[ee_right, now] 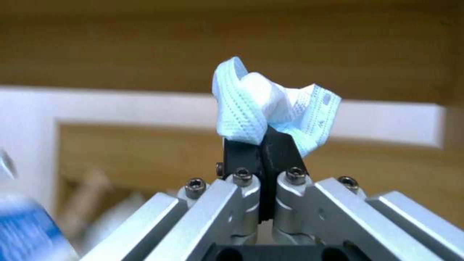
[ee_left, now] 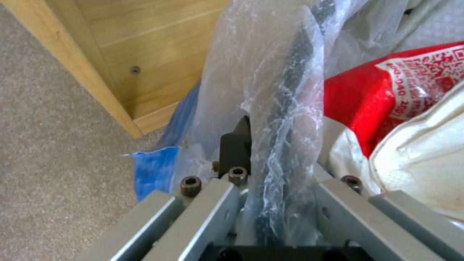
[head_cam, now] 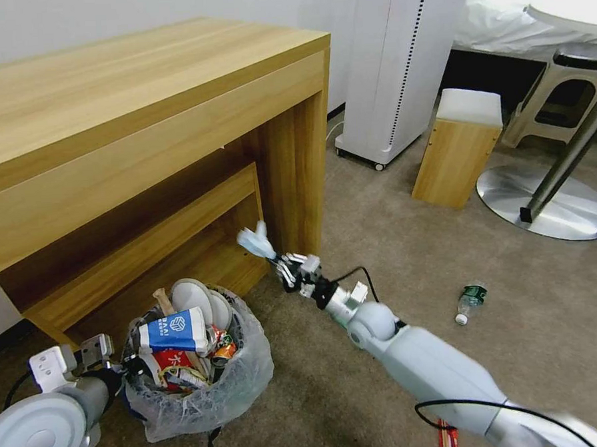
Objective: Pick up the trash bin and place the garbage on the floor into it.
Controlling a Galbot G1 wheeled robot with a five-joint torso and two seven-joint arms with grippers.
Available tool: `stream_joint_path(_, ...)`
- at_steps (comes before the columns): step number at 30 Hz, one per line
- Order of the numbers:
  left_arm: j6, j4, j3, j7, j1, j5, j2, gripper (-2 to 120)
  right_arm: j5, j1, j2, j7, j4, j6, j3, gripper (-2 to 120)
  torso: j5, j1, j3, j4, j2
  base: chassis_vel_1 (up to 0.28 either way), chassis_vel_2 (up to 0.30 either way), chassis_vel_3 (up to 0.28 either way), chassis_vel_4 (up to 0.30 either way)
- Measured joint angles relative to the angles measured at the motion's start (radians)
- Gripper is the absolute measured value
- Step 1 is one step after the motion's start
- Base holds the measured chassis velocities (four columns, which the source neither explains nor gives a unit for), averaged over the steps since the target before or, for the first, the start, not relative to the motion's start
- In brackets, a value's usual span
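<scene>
The trash bin, dark and lined with a crinkled clear bag, stands low at the left in front of the desk, heaped with garbage such as a blue-white carton and red wrappers. My left gripper is shut on the bin's bag-covered rim. My right gripper hangs above and to the right of the bin, shut on a crumpled light-blue face mask. A clear green-labelled bottle lies on the beige floor farther right.
The wooden desk with its lower shelf stands right behind the bin. A white appliance, a small wooden stool and a round metal table base stand at the back right. A red item lies at the bottom edge.
</scene>
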Motion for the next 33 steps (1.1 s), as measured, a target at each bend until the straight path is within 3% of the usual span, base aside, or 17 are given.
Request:
stream_joint_path(5,-0.001,0.016,0.010,-0.004,-0.017,-0.003,-0.009,0,0.075,0.031,0.018,0.029,0.065,-0.062,-0.083,0,-0.0001,0.000,0.000,0.0001,0.000,0.000,0.000,0.000,0.000)
stream_joint_path(8,-0.003,0.027,0.014,-0.007,-0.030,-0.011,-0.012,0,0.138,0.049,0.031,0.091,0.091,-0.097,-0.211,0,-0.0002,0.000,0.000,0.0001,0.000,0.000,0.000,0.000,0.000)
stream_joint_path(16,-0.008,0.038,0.008,-0.009,-0.037,-0.019,-0.013,0,0.177,0.067,0.027,0.176,0.135,-0.133,-0.385,0,-0.0001,0.000,0.000,0.0001,0.000,0.000,0.000,0.000,0.000)
stream_joint_path(22,-0.012,0.047,-0.003,-0.014,-0.038,-0.028,0.000,0,0.199,0.066,-0.025,0.205,0.198,-0.151,-0.432,0,-0.0001,0.000,0.000,0.0000,0.000,0.000,0.000,0.000,0.000)
stream_joint_path(24,-0.015,0.051,-0.006,-0.018,-0.042,-0.034,0.004,0,0.224,0.063,-0.084,0.229,0.252,-0.166,-0.463,0,0.0000,0.000,0.000,-0.0002,0.000,0.000,0.000,0.000,0.000)
stream_joint_path(33,-0.017,0.045,-0.007,-0.023,-0.039,-0.032,-0.002,0,0.227,0.035,-0.160,0.261,0.273,-0.172,-0.490,0,0.0001,0.000,0.000,-0.0002,0.000,0.000,0.000,0.000,0.000)
